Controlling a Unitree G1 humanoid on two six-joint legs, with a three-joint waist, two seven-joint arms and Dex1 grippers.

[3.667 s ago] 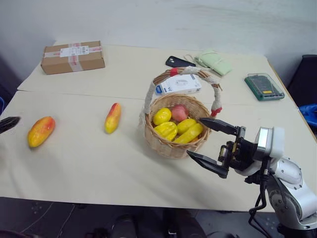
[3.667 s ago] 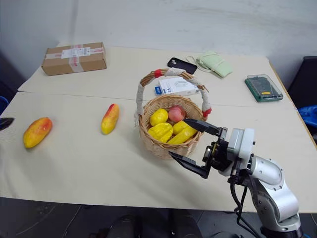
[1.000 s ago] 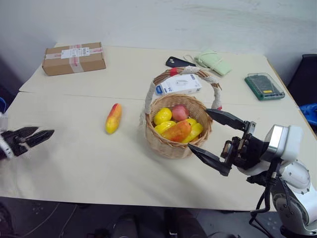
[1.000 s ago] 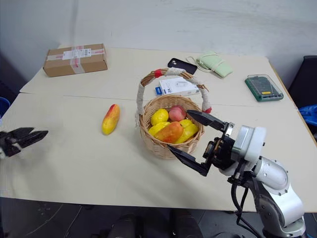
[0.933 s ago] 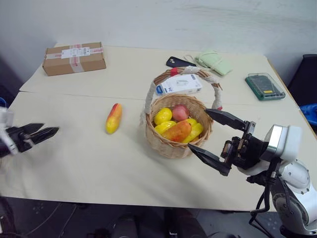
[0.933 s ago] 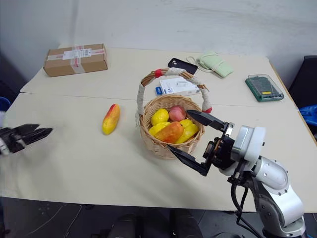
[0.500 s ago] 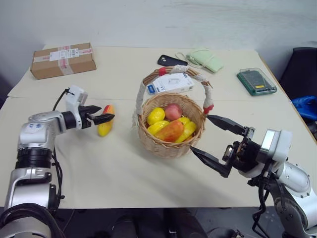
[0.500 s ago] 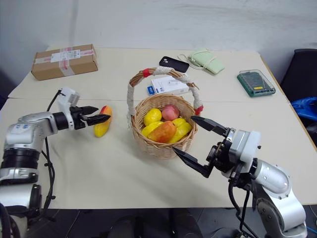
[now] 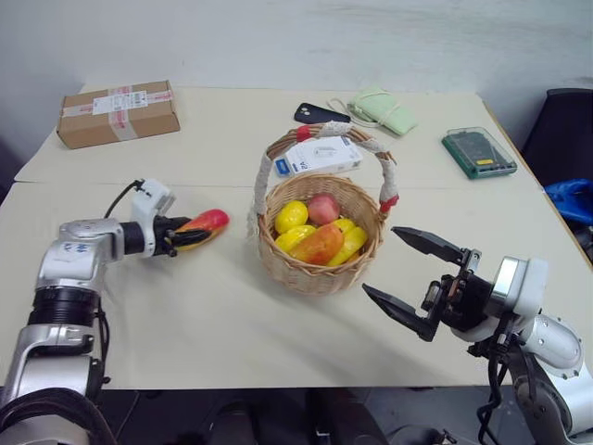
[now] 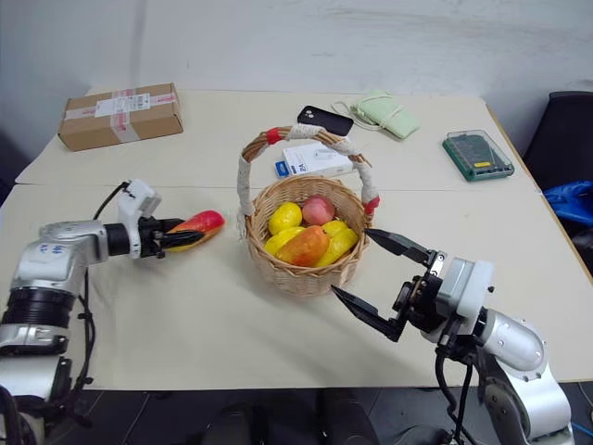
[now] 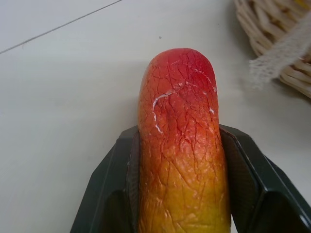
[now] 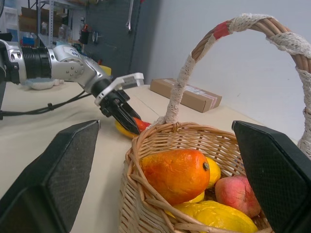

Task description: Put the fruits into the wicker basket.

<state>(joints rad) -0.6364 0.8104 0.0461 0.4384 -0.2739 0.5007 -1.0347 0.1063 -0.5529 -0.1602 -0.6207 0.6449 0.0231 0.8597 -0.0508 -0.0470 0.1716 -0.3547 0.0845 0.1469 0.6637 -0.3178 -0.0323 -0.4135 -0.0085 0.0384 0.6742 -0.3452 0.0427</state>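
The slimmer fruit (image 9: 206,222), yellow with a red tip, is clamped between the black fingers (image 11: 240,170) of my left gripper (image 9: 185,234), which is shut on it just left of the wicker basket (image 9: 320,278). Its red tip points toward the basket. I cannot tell whether it rests on the table. The plumper orange fruit (image 9: 320,244) lies inside the basket on top of yellow fruits. My right gripper (image 9: 380,260) stands open at the basket's near right side, nothing between its fingers.
A white box (image 9: 320,156) lies behind the basket under the handle. A cardboard box (image 9: 116,111) sits at the far left, a black phone (image 9: 321,113) and green pouch (image 9: 380,109) at the back, a green case (image 9: 473,153) at the right.
My left gripper came in from the left and shut on the slim fruit, whose red tip has swung toward the basket. The plump fruit went from the table into the basket.
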